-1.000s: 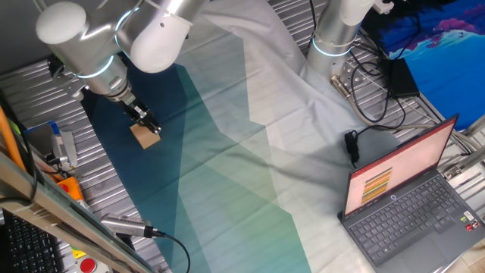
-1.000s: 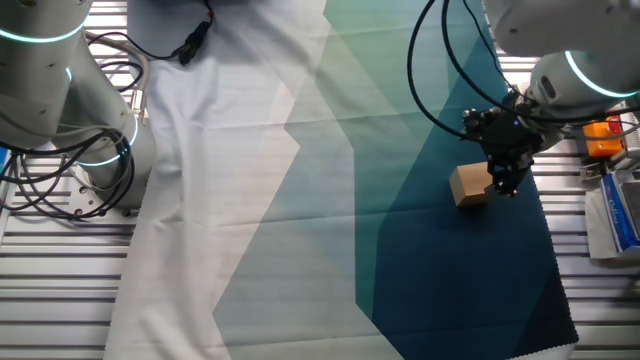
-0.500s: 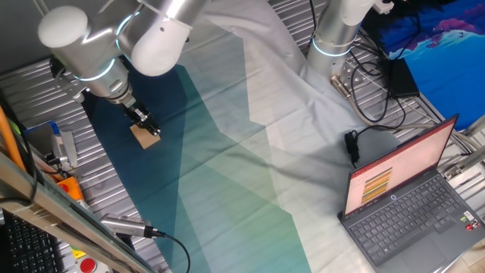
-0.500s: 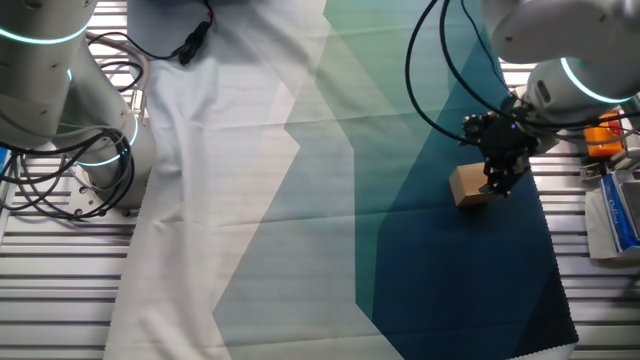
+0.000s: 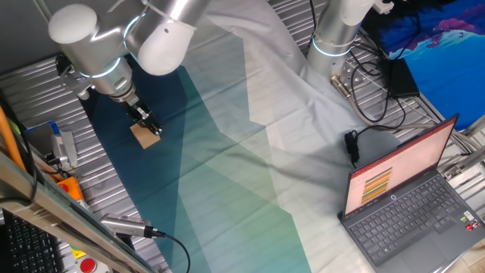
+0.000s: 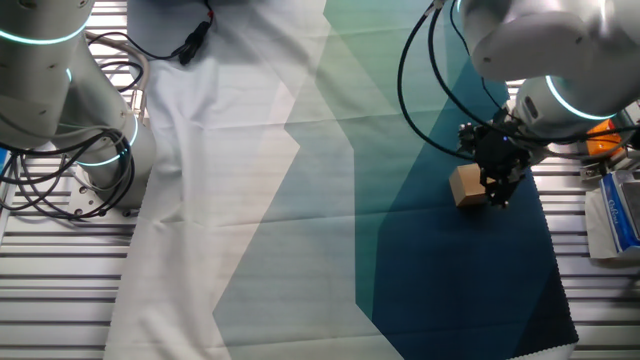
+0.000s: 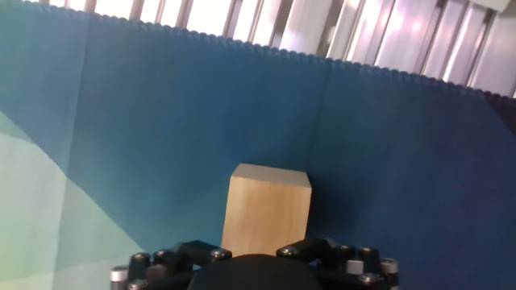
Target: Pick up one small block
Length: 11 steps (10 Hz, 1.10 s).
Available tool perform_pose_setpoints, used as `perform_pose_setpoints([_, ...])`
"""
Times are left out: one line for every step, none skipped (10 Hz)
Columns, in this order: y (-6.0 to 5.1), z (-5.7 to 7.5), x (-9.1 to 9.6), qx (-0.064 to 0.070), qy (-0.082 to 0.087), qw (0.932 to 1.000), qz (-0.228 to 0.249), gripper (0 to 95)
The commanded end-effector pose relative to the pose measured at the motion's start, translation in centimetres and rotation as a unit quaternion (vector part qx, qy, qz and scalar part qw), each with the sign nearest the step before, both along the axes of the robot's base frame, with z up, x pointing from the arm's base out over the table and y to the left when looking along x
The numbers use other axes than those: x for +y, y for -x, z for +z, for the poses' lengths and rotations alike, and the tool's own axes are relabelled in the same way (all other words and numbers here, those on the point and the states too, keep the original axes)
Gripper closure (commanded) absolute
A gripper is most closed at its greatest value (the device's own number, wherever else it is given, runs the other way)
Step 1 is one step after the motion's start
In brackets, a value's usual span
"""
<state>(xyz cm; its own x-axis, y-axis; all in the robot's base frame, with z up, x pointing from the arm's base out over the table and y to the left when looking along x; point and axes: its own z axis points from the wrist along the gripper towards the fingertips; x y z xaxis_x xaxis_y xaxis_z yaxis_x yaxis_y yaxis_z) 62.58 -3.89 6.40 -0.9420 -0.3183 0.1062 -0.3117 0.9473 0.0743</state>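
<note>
The small block [image 5: 145, 136], a plain light-tan wooden cube, rests on the dark blue part of the cloth. It also shows in the other fixed view [image 6: 466, 186] and in the hand view [image 7: 267, 209]. My gripper [image 5: 146, 123] is low over it, its black fingers [image 6: 497, 180] reaching down at the block's side. In the hand view the block fills the space just ahead of the gripper's black knuckles, which stand to either side of it. The fingertips themselves are hidden. The block still sits on the cloth.
A blue-to-white cloth [image 5: 227, 152] covers the slatted metal table. An open laptop [image 5: 402, 201] is at one side, with cables [image 5: 371, 91] and a second robot base [image 5: 333, 38] nearby. Tools and boxes [image 6: 610, 210] lie just past the cloth edge near the block.
The arm has swung a little and the gripper has shifted slightly closer over the block. The block has not moved.
</note>
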Motion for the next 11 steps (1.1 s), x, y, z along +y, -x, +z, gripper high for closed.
perform_pose_setpoints([-0.3,-0.3,-0.2,-0.002,0.002,1.0000,0.004,0.0])
perform_pose_setpoints([-0.7,-0.5,-0.5,-0.001,0.002,1.0000,0.009,0.0])
perform_pose_setpoints([-0.8,-0.5,-0.6,0.000,0.002,1.0000,0.009,0.0])
perform_pose_setpoints([-1.0,-0.7,-0.5,0.001,0.002,1.0000,0.009,0.0])
perform_pose_setpoints([-1.2,-1.1,-0.5,0.002,0.001,1.0000,0.005,0.0])
perform_pose_setpoints([-1.4,-1.5,-0.4,0.001,0.001,1.0000,0.002,0.0])
perform_pose_setpoints([-1.5,-1.8,-0.4,0.001,0.002,1.0000,0.001,0.0])
perform_pose_setpoints([-1.5,-2.1,-0.3,0.001,0.002,1.0000,-0.001,19.0])
perform_pose_setpoints([-1.5,-2.2,-0.3,0.001,0.004,1.0000,0.000,19.0])
perform_pose_setpoints([-1.4,-2.3,-0.3,0.001,0.005,1.0000,0.001,19.0])
perform_pose_setpoints([-1.4,-2.4,-0.3,0.001,0.005,1.0000,-0.002,19.0])
